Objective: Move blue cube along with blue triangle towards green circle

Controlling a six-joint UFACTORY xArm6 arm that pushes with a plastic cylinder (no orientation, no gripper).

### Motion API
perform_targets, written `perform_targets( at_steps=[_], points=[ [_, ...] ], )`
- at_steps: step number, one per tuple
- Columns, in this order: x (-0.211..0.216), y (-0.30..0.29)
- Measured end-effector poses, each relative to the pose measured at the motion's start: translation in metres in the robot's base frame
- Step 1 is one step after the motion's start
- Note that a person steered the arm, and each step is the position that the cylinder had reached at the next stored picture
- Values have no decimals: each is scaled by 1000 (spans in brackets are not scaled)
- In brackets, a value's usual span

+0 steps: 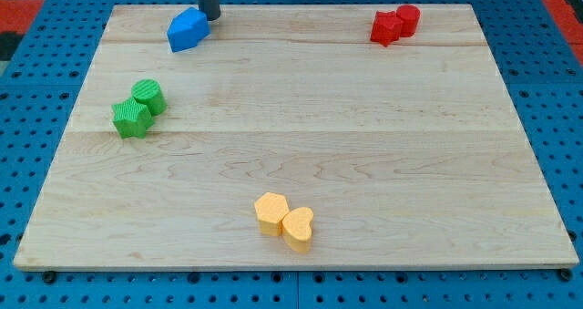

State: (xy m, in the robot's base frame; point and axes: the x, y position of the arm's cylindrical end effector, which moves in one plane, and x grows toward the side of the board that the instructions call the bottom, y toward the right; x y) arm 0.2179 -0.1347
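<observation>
Counter (301,118) of pale wood fills most of the view, resting on a blue pegboard (36,63).

Nearest the view's bottom, just left of centre: two yellow blocks touching. The left one (271,211) has a six-sided outline, a hexagon; the right one reads as a yellow heart (298,228).

Further up, at the view's left: two green blocks touching. The green star (131,118) sits lower left, the green circle (148,96) upper right of it. Both lie well apart from the yellow pair.

At the view's top right: two red blocks (394,25) pressed together, shapes hard to make out.

At the view's top, left of centre: the blue blocks (188,29), huddled so close that they read as one faceted mass. The cube and the triangle cannot be told apart here. They lie above and to the right of the green circle, with bare wood between.

The tip (211,17) of the dark rod comes down at the upper right edge of the blue mass, touching it or just beside it, on the side away from the green pair. The arm carries no fingers, only this rod, so nothing is pinched.
</observation>
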Motion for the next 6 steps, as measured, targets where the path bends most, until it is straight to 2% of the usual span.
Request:
perform_targets(
  at_steps=[4,5,6],
  points=[
    [28,-111],
    [12,-87],
    [15,-85]
  ],
)
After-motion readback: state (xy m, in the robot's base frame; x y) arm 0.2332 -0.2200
